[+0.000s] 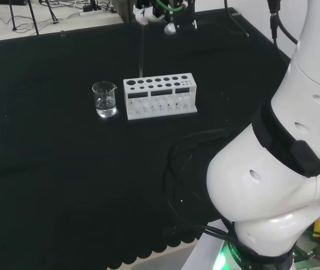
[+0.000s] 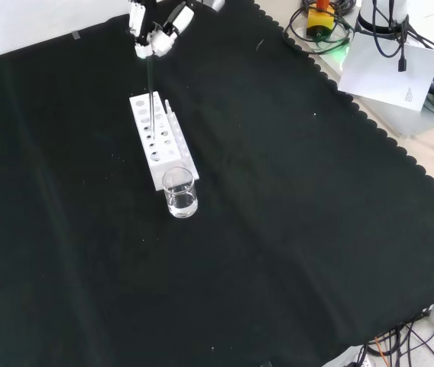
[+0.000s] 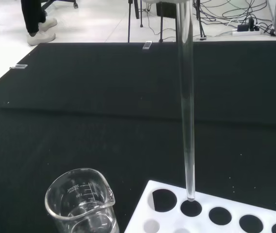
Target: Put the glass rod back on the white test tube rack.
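In the wrist view the beaker [image 3: 81,203] with a little clear liquid stands nearest, just beside the end of the white rack [image 3: 211,211]. Over the rack the rod's [image 3: 187,102] lower tip hangs just above a hole in the back row, the second from the beaker end, seemingly not yet inside it. The rod's long axis runs nearly vertical, tip pointing down at the hole, upper end rising to the hand. In the front view the hand [image 2: 156,30] sits above the rack's far end, its fingers [image 2: 142,47] curled and pinching the rod's top, so the rod hangs straight below them. The coming move, I judge, is a plain descent along that axis, provided tip and hole stay aligned.
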{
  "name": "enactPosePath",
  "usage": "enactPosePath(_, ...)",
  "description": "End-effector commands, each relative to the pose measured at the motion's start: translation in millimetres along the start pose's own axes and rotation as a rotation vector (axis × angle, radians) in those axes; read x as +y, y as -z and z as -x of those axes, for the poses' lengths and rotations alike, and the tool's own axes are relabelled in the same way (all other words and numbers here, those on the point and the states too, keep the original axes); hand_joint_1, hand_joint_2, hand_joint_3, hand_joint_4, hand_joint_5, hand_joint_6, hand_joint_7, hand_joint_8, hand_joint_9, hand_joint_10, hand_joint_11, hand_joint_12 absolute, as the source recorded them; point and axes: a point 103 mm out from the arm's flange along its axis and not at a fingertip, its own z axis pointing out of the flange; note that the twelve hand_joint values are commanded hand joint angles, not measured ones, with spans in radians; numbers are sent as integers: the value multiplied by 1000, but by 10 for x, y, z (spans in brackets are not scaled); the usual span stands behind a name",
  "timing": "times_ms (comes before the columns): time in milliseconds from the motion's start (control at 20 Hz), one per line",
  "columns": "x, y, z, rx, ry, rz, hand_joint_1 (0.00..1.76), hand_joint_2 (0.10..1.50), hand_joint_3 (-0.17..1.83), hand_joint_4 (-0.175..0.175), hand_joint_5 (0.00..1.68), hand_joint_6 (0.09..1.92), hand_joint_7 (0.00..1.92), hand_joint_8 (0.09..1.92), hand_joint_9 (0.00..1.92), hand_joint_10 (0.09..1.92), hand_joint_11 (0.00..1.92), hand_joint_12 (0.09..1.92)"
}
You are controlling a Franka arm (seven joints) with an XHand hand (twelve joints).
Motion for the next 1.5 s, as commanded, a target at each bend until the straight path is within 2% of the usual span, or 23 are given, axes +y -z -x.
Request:
enactPosePath(50, 39, -66, 14, 8, -4, -7, 1316, 1096, -175, -175, 1200, 406, 1253, 865, 1600, 860, 1640, 656)
enactPosePath(450, 52, -146, 99, 15, -16, -22, 1316, 1096, -175, -175, 1201, 404, 1252, 866, 1600, 860, 1640, 656)
enactPosePath(1500, 111, -699, 93, 38, -20, -99, 1316, 1096, -175, -175, 1201, 404, 1253, 864, 1601, 859, 1640, 656)
